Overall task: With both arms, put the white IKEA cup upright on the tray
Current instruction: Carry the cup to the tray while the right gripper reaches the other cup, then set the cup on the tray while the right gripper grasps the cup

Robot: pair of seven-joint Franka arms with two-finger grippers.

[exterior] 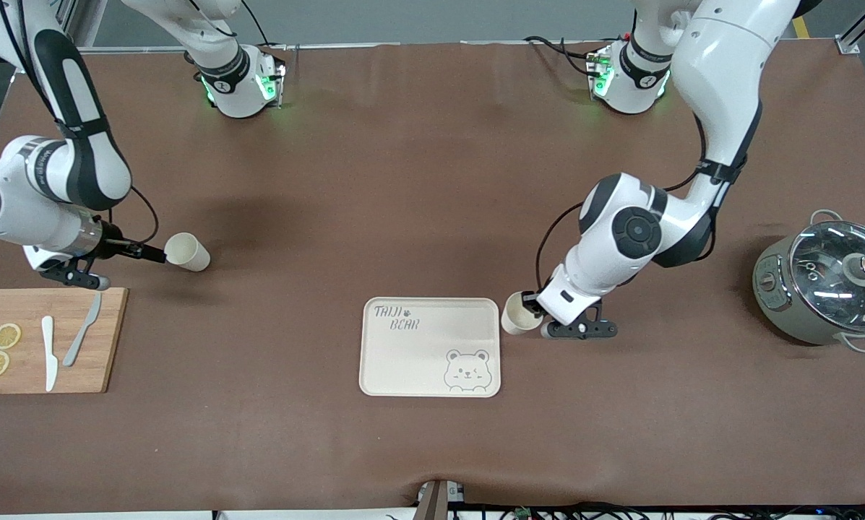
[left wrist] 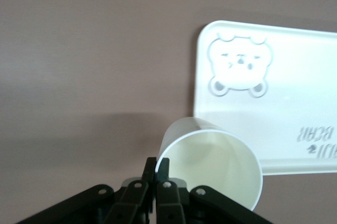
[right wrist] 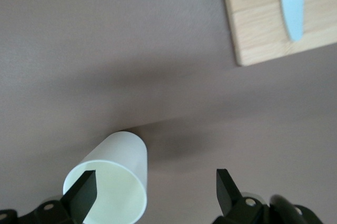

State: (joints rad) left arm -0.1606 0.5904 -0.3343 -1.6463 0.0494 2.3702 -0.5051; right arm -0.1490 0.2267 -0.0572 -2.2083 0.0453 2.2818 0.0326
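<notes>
Two white cups are present, one at each gripper. Bamboo cutting board (exterior: 45, 339), at the right arm's end, carries two lemon slices (exterior: 0, 349) and two knives (exterior: 63, 345). Right gripper (exterior: 154, 254) has its fingers spread wide, near the rim of an upright cup (exterior: 186, 251). Tray (exterior: 430, 347) sits mid-table, bare. Left gripper (exterior: 532, 305) is pinched on the rim of the second cup (exterior: 520, 315), just beside the tray. Lidded pot (exterior: 828, 286) stands at the left arm's end.

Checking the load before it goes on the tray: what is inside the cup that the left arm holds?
The cup, pinched at its rim by the left end effector, shows only bare pale inner wall; its bottom is cut off from view.
</notes>
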